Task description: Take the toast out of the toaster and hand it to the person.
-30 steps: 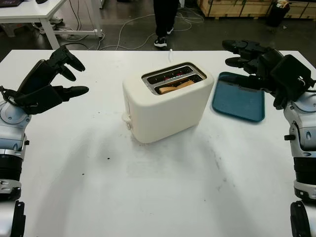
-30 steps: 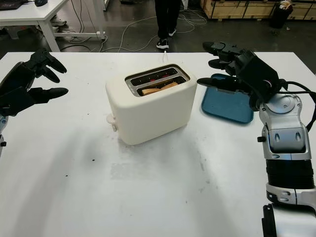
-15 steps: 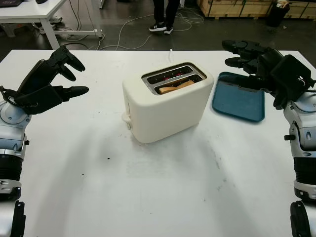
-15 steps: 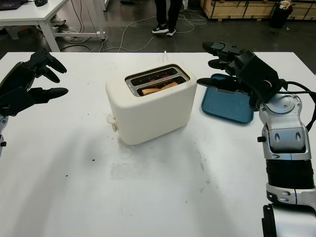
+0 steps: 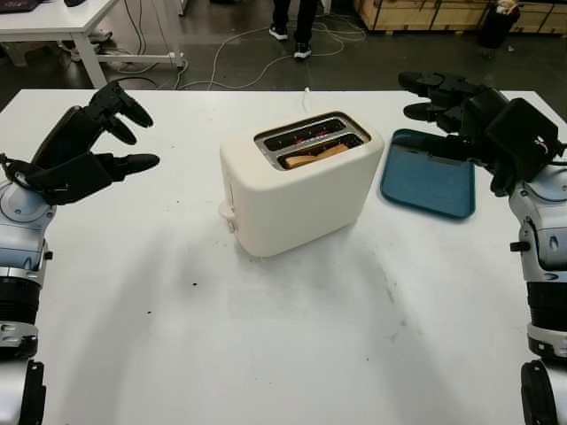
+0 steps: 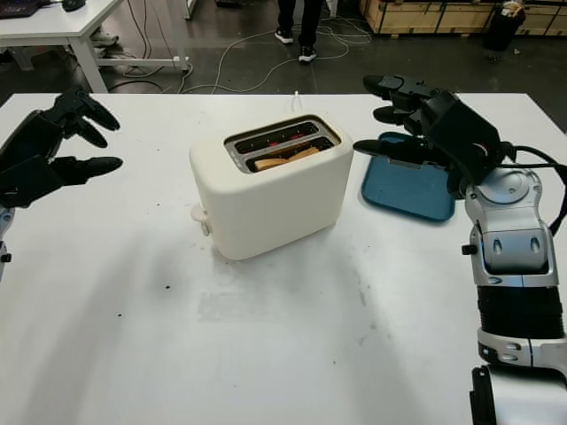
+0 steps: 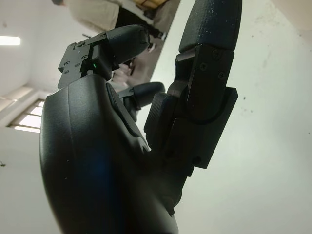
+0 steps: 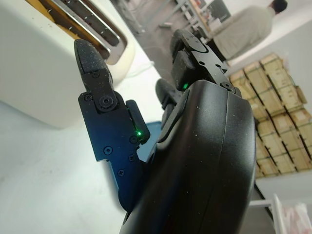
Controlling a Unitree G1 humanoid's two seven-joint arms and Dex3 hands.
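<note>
A cream two-slot toaster [image 5: 297,186] stands in the middle of the white table [image 5: 266,336]. A slice of toast [image 5: 316,156] sits in its nearer slot, poking just above the rim. My left hand [image 5: 93,146] hovers open above the table at the left, well clear of the toaster. My right hand [image 5: 452,111] hovers open at the right, over the blue tray and a short way from the toaster's right end. A person's legs and shoes [image 5: 292,27] stand on the floor beyond the table's far edge.
A blue tray [image 5: 428,181] lies flat on the table right of the toaster, under my right hand. The toaster's white cord [image 5: 306,96] runs off the far edge. Cables cross the floor behind; a white desk [image 5: 62,27] stands at the back left.
Both hands and the toaster have stayed where they were. The person's feet beyond the table have stepped farther away from it.
</note>
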